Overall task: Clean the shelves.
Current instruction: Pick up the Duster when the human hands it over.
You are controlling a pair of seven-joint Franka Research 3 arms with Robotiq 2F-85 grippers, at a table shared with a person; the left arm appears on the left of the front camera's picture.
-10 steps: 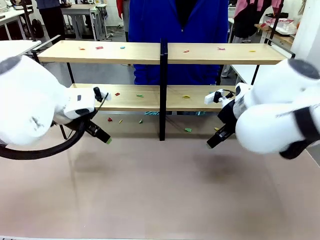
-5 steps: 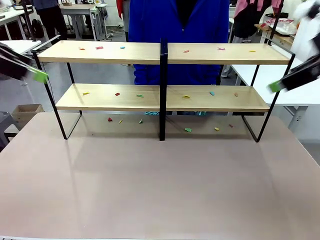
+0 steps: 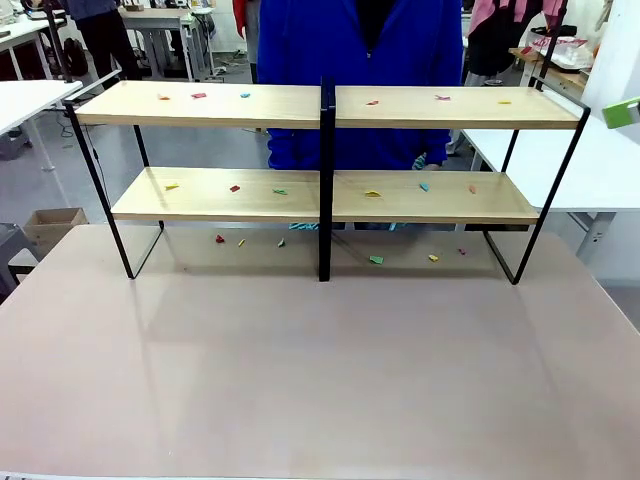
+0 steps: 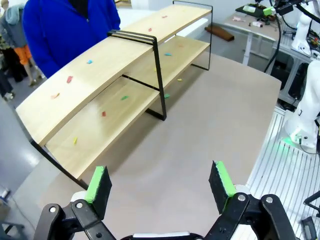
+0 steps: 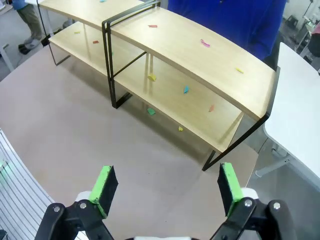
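The shelves [image 3: 250, 104] stand across the far half of the brown table: two light-wood boards in a black frame with a centre post. Small coloured scraps [image 3: 372, 194] lie scattered on both boards, and more scraps [image 3: 376, 260] lie on the table under the rack. My left gripper [image 4: 160, 182] hangs open and empty high above the table, looking down at the shelves [image 4: 110, 57] from their left end. My right gripper [image 5: 166, 187] is open and empty too, high above the shelves [image 5: 175, 42] at their right end. One green pad [image 3: 627, 112] pokes in at the front view's right edge.
A person in a blue top [image 3: 360, 40] stands close behind the rack. White tables flank it at left [image 3: 25, 100] and right [image 3: 600, 170]. A cardboard box [image 3: 55, 222] sits on the floor at left. The brown table [image 3: 320, 380] in front is bare.
Both arms, which were low in front of the lower board, have swung up and outward. The scraps and the rack have not moved.
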